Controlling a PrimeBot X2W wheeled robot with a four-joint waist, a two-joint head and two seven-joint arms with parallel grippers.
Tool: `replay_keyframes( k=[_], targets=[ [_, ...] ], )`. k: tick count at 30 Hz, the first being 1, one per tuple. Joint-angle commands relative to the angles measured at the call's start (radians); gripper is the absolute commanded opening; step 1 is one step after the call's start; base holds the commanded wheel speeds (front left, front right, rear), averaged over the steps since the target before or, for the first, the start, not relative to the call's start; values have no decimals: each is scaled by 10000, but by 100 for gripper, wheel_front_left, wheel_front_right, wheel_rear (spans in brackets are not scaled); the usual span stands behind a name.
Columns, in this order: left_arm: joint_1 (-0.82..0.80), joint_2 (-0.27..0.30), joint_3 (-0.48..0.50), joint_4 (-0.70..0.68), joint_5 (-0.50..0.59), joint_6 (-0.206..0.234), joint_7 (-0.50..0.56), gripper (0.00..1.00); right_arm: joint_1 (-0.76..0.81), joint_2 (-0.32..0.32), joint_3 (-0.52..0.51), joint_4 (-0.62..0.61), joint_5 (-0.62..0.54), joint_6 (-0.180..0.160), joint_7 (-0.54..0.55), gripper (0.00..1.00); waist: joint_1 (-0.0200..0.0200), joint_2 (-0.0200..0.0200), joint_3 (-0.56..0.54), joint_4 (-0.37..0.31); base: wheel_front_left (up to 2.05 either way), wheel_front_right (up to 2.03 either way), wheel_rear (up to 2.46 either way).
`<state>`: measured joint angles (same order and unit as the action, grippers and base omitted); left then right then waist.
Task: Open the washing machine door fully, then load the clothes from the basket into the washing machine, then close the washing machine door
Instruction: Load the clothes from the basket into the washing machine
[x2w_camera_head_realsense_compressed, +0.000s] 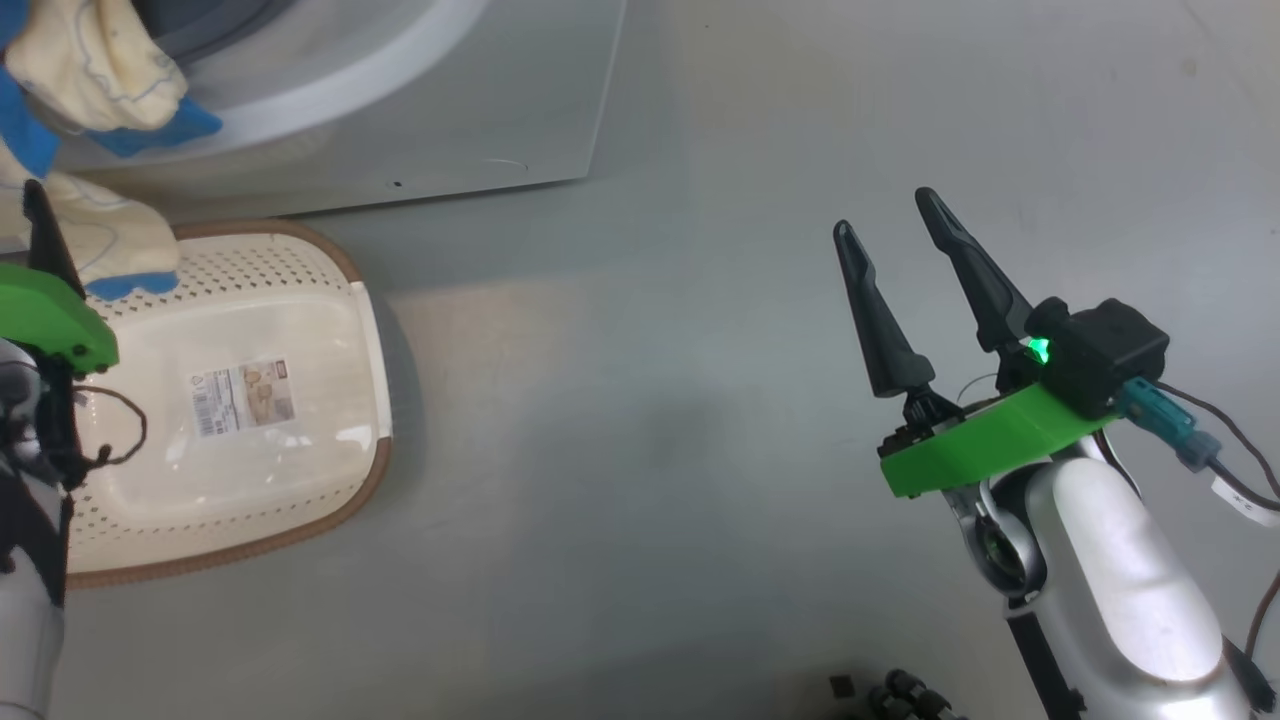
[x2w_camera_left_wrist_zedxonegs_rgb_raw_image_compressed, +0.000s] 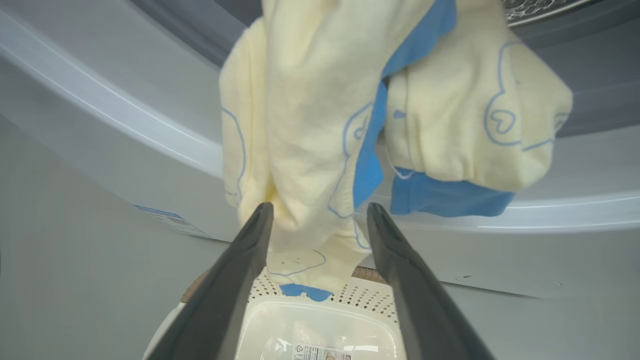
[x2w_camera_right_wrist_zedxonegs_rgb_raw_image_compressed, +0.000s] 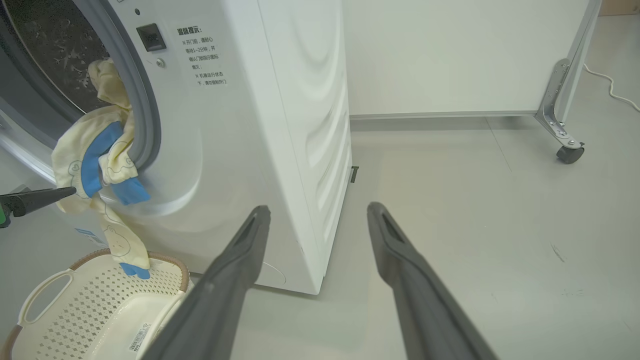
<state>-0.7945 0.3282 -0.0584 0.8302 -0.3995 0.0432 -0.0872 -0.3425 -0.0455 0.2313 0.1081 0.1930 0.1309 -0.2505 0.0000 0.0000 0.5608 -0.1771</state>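
Observation:
The white washing machine (x2w_camera_right_wrist_zedxonegs_rgb_raw_image_compressed: 280, 125) stands with its drum (x2w_camera_right_wrist_zedxonegs_rgb_raw_image_compressed: 50, 50) exposed; the washing machine door is out of view. Cream-yellow clothes (x2w_camera_right_wrist_zedxonegs_rgb_raw_image_compressed: 100, 160) with blue trim hang over the grey gasket, one strip trailing down to the basket (x2w_camera_right_wrist_zedxonegs_rgb_raw_image_compressed: 90, 305). In the left wrist view the clothes (x2w_camera_left_wrist_zedxonegs_rgb_raw_image_compressed: 320, 125) dangle just past my left gripper (x2w_camera_left_wrist_zedxonegs_rgb_raw_image_compressed: 318, 207), which is open, its tips at either side of the strip. The basket (x2w_camera_head_realsense_compressed: 330, 330) holds nothing but that strip's end. My right gripper (x2w_camera_head_realsense_compressed: 884, 212) hovers open over bare floor, right of the machine, nothing between its fingers (x2w_camera_right_wrist_zedxonegs_rgb_raw_image_compressed: 240, 260).
A white panel on a caster wheel (x2w_camera_right_wrist_zedxonegs_rgb_raw_image_compressed: 567, 150) stands behind the machine to the right, with a white cable (x2w_camera_right_wrist_zedxonegs_rgb_raw_image_compressed: 615, 95) on the floor near it. Small dark parts (x2w_camera_head_realsense_compressed: 900, 690) lie at the bottom of the head view. Open grey floor (x2w_camera_head_realsense_compressed: 650, 450) spreads between basket and right arm.

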Motion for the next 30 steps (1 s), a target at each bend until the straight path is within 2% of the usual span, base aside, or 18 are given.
replay_keyframes(
  k=[1, 7, 13, 14, 15, 17, 23, 30],
  targets=[
    [-394, 725, 355, 31, -102, -134, 81, 100, -175, -47, 203, -240, 146, -2, -93, 100, 0, 0, 276, -248, 0, 0, 0],
    [-1037, 1082, 304, 652, -201, -471, 411, 100, -249, -47, 216, -301, 388, -2, -108, 100, 0, 0, 533, -460, 0, 0, 0],
    [-1498, 1296, 232, 1193, -215, -504, 654, 100, -283, -47, 287, -400, 551, -2, -110, 100, 0, 0, 634, -590, 0, 0, 0],
    [-1558, 1317, 219, 1268, -218, -512, 670, 94, -287, -47, 295, -410, 571, -2, -111, 100, 0, 0, 637, -603, 0, 0, 0],
    [-1606, 1333, 204, 1337, -219, -519, 677, 75, -289, -47, 300, -417, 589, -2, -111, 100, 0, 0, 637, -614, 0, 0, 0],
    [-1679, 1356, 169, 1453, -217, -527, 678, 0, -279, -47, 296, -417, 612, -2, -111, 100, 0, 0, 616, -616, 0, 0, 0],
    [-1811, 1427, -20, 1666, -183, -771, 790, 0, -203, -47, 248, -406, 614, -2, -111, 100, 0, 0, 506, -564, 0, 0, 0],
    [-1975, 1495, -346, 1459, -226, -1208, 1519, 0, -45, -47, 69, -431, 537, -2, -112, 100, 0, 0, 329, -299, 0, 0, 0]
  ],
)
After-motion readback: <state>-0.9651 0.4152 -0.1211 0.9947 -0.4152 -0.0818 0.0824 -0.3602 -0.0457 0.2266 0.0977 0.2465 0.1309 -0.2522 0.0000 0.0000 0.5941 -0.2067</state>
